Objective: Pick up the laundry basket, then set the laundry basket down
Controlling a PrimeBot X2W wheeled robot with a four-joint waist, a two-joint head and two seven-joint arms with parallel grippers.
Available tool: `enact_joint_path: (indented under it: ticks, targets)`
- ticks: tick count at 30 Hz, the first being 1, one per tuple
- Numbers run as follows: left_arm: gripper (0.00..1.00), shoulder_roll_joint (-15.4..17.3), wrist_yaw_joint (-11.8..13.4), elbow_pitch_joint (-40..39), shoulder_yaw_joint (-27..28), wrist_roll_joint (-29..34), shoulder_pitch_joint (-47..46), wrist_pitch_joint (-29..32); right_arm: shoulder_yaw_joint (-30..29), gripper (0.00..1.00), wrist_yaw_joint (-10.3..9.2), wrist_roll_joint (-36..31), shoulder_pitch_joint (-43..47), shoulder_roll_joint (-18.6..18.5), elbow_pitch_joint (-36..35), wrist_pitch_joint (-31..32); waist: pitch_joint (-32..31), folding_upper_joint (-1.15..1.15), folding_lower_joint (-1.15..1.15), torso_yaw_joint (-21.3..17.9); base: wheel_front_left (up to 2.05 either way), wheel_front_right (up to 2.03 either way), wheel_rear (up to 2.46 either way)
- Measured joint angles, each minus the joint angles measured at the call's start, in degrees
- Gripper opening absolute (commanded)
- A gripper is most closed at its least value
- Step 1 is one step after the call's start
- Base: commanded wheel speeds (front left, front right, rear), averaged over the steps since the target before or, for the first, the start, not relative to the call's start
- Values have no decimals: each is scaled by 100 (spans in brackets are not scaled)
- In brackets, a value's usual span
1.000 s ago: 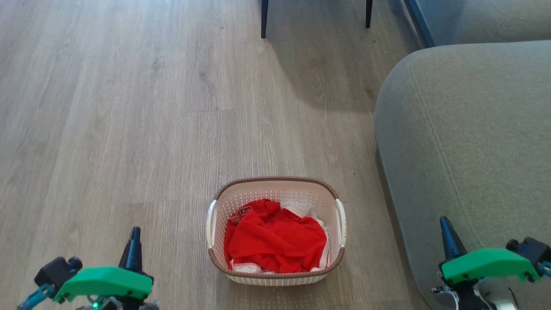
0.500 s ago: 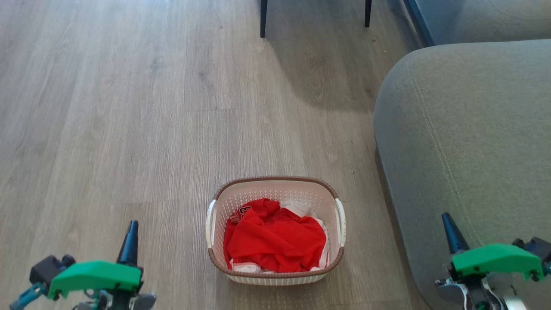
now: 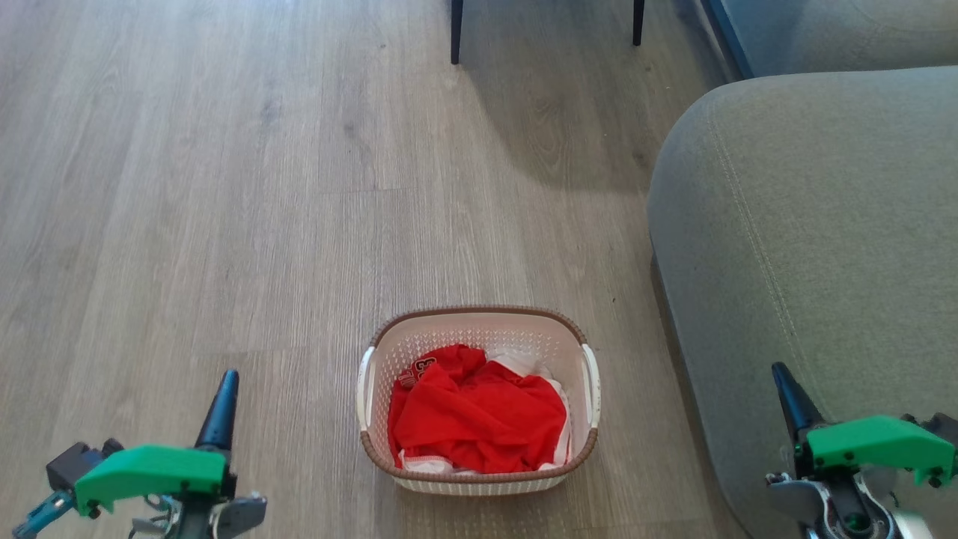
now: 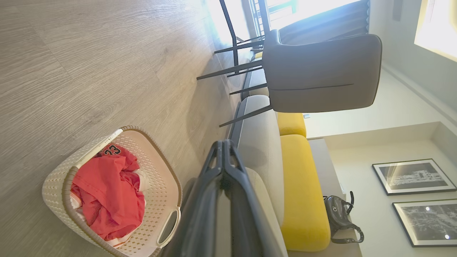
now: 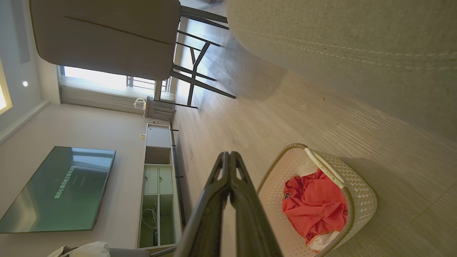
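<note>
Laundry basket sits on the wood floor, centre near, just left of the grey sofa arm, with a red garment piled inside. Left pincer is near-left, fingers pressed together, well apart from the basket. Right pincer is near-right in front of the sofa arm, also pressed together, pinching nothing. Neither touches the basket.

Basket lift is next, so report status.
Left gripper shut, right gripper shut, both off the basket. Basket on floor, red clothes inside. Sofa close at right.
</note>
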Motion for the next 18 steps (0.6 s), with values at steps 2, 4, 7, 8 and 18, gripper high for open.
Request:
enact_joint_path:
  ticks: [2, 4, 7, 8, 18]
  targets:
    - [0, 0, -21, 13, 34, -129, -15, 18, -32, 0, 0, 131, -47, 0, 1, 16, 1, 0, 0, -2, 0, 0, 0]
    - [0, 0, -33, 24, 78, -261, -46, 62, -59, 0, 0, 258, -55, 0, 2, 54, 2, 0, 0, -5, 0, 0, 0]
    - [0, 0, -45, 35, 99, -469, -137, 112, -82, 0, 0, 436, -55, 0, 11, 93, 4, 0, 0, -9, 0, 0, 0]
    - [0, 0, -46, 37, 102, -527, -153, 137, -96, 0, 0, 503, -55, 0, 16, 116, 5, 0, 0, -10, 0, 0, 0]
    - [0, -1, -114, 71, 152, -1201, -230, 304, -188, 0, 0, 1118, -162, -1, 51, 264, 10, 0, 0, -22, 0, 0, 0]
